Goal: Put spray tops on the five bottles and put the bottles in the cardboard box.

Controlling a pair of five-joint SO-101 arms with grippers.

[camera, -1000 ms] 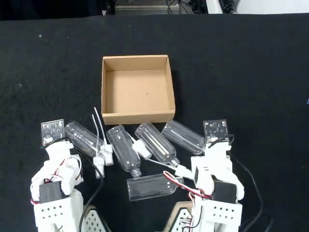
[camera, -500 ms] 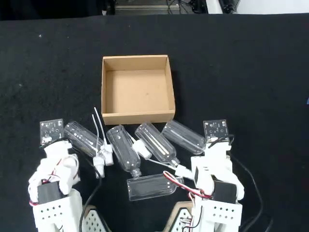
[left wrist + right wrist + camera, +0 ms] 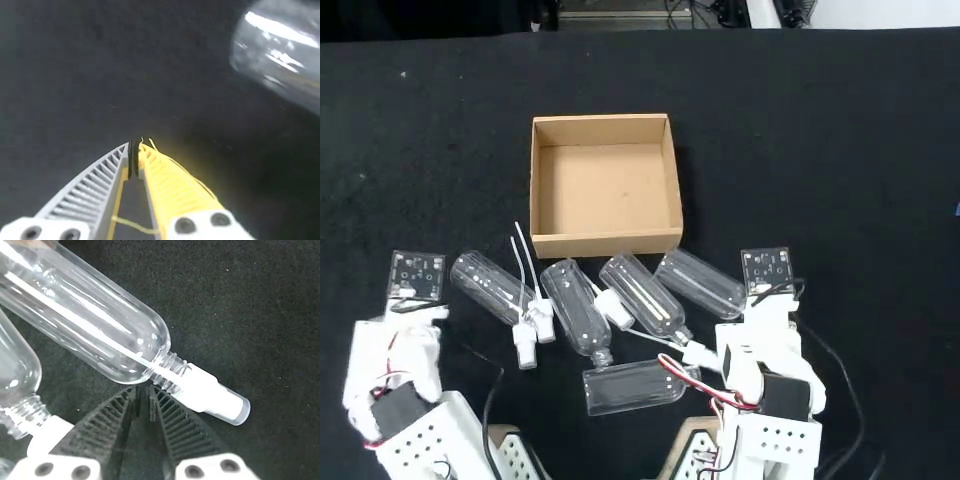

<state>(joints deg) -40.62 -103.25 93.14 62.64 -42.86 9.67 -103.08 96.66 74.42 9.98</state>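
Observation:
The open cardboard box [image 3: 605, 185] sits mid-table. In front of it lie several clear bottles: one at the left [image 3: 490, 285], two in the middle [image 3: 575, 305] [image 3: 642, 295], one to the right [image 3: 700, 282], and one crosswise nearest the arms [image 3: 635, 387]. Two loose white spray tops [image 3: 530, 330] with tubes lie between the left bottles. In the right wrist view a bottle [image 3: 85, 330] has a spray top [image 3: 210, 392] sitting in its threaded neck; my right gripper [image 3: 144, 392] is shut just beside that neck. My left gripper [image 3: 135, 152] is shut over bare cloth, a bottle [image 3: 280, 55] off to its side.
Black cloth covers the table. The left arm [image 3: 395, 370] stands at the front left corner and the right arm [image 3: 765, 370] at the front right. Another white top [image 3: 612, 308] lies between the middle bottles. Open cloth surrounds the box on its other sides.
The left arm has swung outward to the left, away from the leftmost bottle. The right arm and the bottles have not moved.

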